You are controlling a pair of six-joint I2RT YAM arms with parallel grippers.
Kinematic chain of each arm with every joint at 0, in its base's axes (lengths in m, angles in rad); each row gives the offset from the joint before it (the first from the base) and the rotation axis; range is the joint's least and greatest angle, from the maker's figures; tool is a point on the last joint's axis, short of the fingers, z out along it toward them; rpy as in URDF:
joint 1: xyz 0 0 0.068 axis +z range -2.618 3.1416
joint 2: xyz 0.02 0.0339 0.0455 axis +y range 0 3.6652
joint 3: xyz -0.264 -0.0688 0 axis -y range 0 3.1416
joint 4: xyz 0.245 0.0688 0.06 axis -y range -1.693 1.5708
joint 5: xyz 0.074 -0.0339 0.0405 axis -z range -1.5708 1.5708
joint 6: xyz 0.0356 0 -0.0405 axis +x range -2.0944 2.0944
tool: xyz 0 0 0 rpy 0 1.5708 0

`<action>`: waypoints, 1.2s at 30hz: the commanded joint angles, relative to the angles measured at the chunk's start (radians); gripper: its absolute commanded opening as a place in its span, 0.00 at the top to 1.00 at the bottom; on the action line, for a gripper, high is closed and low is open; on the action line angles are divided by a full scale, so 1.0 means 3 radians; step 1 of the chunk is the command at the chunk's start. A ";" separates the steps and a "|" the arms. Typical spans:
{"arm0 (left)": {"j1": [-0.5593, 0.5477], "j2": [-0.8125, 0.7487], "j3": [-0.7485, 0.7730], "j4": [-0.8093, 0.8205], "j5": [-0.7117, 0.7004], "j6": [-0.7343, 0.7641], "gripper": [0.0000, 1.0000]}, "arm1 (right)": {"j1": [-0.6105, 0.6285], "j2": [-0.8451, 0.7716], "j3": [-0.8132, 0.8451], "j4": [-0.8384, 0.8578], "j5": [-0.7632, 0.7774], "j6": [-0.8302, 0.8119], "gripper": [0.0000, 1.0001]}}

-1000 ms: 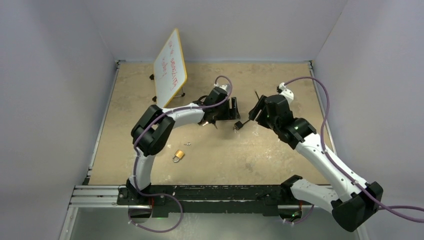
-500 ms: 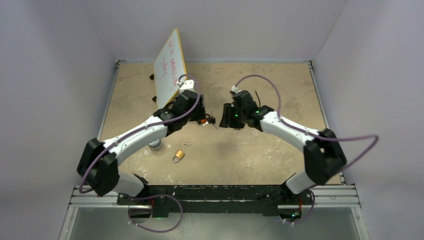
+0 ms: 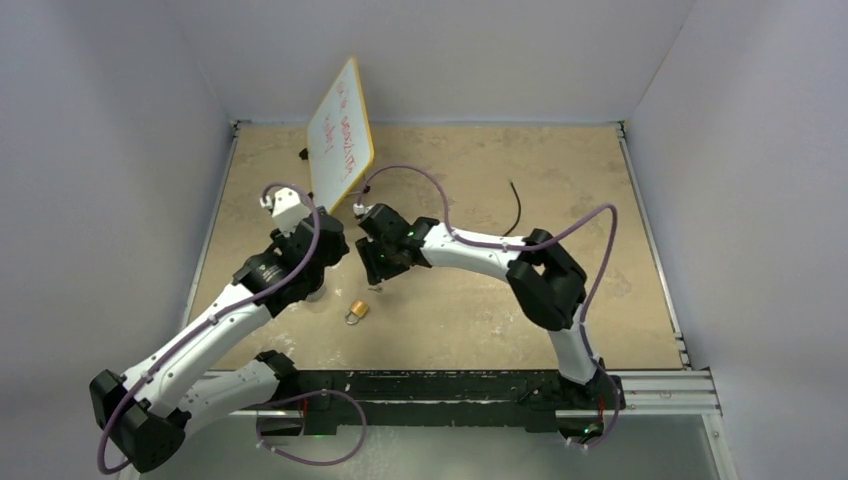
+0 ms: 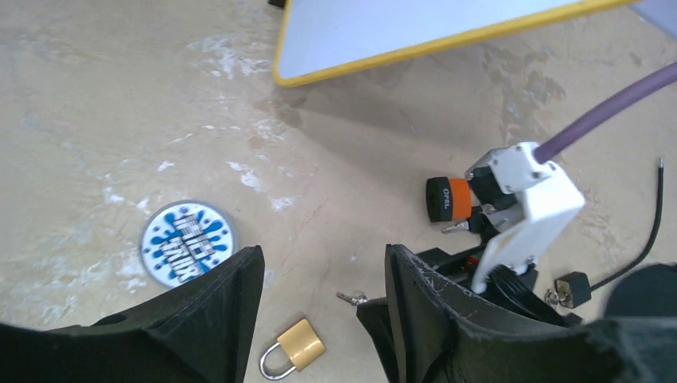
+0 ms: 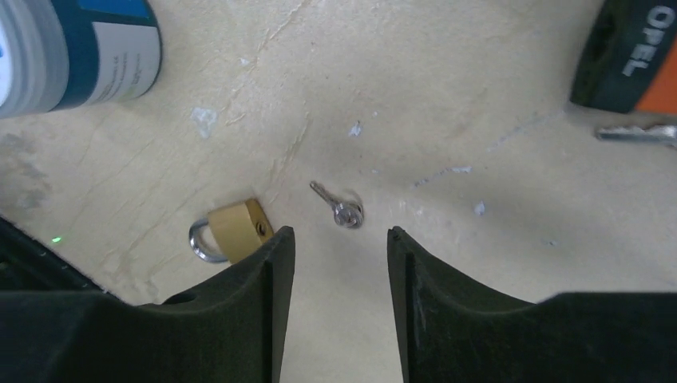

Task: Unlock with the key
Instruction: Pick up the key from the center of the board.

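Note:
A small brass padlock (image 3: 356, 311) with its shackle closed lies on the tan table; it also shows in the left wrist view (image 4: 293, 352) and the right wrist view (image 5: 229, 230). A small silver key (image 3: 377, 290) lies just beyond it, seen in the right wrist view (image 5: 338, 207) and the left wrist view (image 4: 351, 298). My right gripper (image 3: 381, 272) is open and empty, just above the key (image 5: 341, 231). My left gripper (image 3: 322, 262) is open and empty, up and to the left of the padlock (image 4: 323, 259).
A tilted whiteboard (image 3: 340, 133) stands at the back left. A blue-and-white can (image 3: 313, 290) stands under my left wrist. A black-and-orange car key (image 5: 635, 60) lies near the right gripper. A black wire (image 3: 517, 206) lies further right.
Both arms have swung left and nearer. My right gripper moved from the table's middle to just over the small key. My left gripper pulled back toward the can and padlock.

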 commanded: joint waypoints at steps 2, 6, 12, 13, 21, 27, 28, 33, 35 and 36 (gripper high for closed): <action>0.0012 -0.0303 -0.0126 -0.0519 -0.0403 -0.0471 0.42 | 0.0159 0.0351 0.0471 -0.0580 0.0399 0.0018 0.60; 0.0010 -0.0449 -0.0214 -0.0603 -0.0439 -0.0563 0.42 | 0.0236 0.0464 0.0579 -0.0616 0.0493 0.0018 0.63; 0.0013 -0.0497 -0.0313 -0.0608 -0.0394 -0.0607 0.42 | 0.0272 0.0646 0.0773 -0.0804 0.0685 0.0069 0.64; 0.0013 -0.0500 -0.0325 -0.0606 -0.0394 -0.0609 0.42 | 0.0282 0.0660 0.0777 -0.0810 0.0710 0.0069 0.65; 0.0011 -0.0502 -0.0373 -0.0590 -0.0421 -0.0614 0.42 | 0.0369 0.0798 0.0890 -0.0880 0.0942 0.0045 0.70; 0.0013 -0.0506 -0.0414 -0.0535 -0.0386 -0.0608 0.42 | 0.0390 0.0733 0.0823 -0.0881 0.0934 0.0072 1.00; 0.0013 -0.0510 -0.0427 -0.0524 -0.0375 -0.0612 0.42 | 0.0387 0.0686 0.0762 -0.0849 0.0956 0.0095 1.00; 0.0010 -0.0536 -0.0506 -0.0453 -0.0251 -0.0634 0.42 | 0.0381 0.0442 0.0526 -0.0720 0.0877 0.0246 1.00; 0.0011 -0.0546 -0.0545 -0.0410 -0.0169 -0.0650 0.42 | 0.0357 0.0285 0.0362 -0.0489 0.0811 0.0289 1.00; 0.0013 -0.0555 -0.0568 -0.0385 -0.0130 -0.0665 0.42 | 0.0324 0.0191 0.0274 -0.0396 0.0743 0.0331 1.00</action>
